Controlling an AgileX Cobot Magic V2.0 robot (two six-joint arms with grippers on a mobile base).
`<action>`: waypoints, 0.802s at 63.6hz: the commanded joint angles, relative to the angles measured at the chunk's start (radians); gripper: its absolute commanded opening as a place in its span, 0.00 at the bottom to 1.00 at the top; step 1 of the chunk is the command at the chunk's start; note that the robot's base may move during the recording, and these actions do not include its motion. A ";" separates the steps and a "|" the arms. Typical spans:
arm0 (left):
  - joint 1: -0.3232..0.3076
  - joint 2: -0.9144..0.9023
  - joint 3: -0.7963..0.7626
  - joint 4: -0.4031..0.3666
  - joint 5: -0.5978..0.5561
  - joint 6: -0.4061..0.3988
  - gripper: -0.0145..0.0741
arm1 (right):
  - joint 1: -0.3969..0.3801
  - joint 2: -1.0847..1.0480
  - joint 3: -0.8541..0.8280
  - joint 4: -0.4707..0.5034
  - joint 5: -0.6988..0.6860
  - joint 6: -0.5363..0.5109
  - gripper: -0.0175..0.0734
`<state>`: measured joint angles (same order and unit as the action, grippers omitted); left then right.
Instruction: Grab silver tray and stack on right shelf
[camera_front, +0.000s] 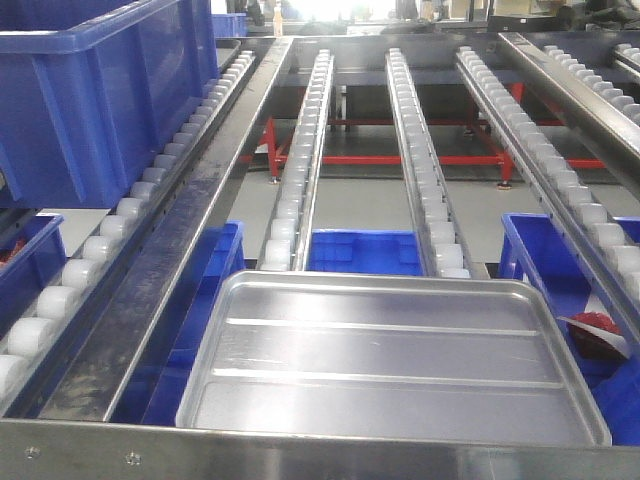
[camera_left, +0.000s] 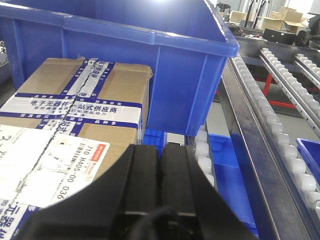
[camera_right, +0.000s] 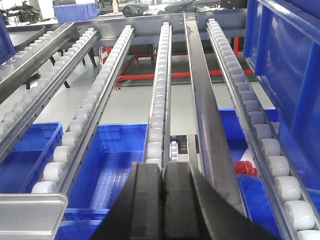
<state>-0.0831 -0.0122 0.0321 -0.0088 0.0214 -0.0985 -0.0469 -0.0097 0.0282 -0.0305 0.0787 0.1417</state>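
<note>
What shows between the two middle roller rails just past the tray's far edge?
Just past the tray, a blue bin shows below the gap between the rails, in the front view.

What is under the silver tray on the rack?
Two roller rails run in under the far rim of the silver tray. Blue bins on a lower level show past its edges. What lies directly below its base is covered.

Front view: looking from low and close behind the right shelf's (camera_front: 300, 160) front bar (camera_front: 320, 458), up its rails. Right wrist view: looking over right gripper (camera_right: 163, 167) along the same rails. Left wrist view: looking over left gripper (camera_left: 161, 150), close to blue bin (camera_left: 125, 65).
</note>
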 joint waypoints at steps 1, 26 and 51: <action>-0.001 -0.016 0.016 -0.009 -0.085 -0.001 0.06 | -0.002 -0.021 -0.018 0.002 -0.087 -0.007 0.25; -0.001 -0.016 0.016 -0.009 -0.094 -0.001 0.06 | -0.002 -0.021 -0.018 0.002 -0.087 -0.007 0.25; -0.001 -0.016 0.011 -0.017 -0.189 -0.001 0.06 | -0.002 -0.021 -0.018 0.002 -0.134 -0.007 0.25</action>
<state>-0.0831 -0.0122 0.0321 -0.0118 -0.0169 -0.0985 -0.0469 -0.0097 0.0282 -0.0305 0.0743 0.1417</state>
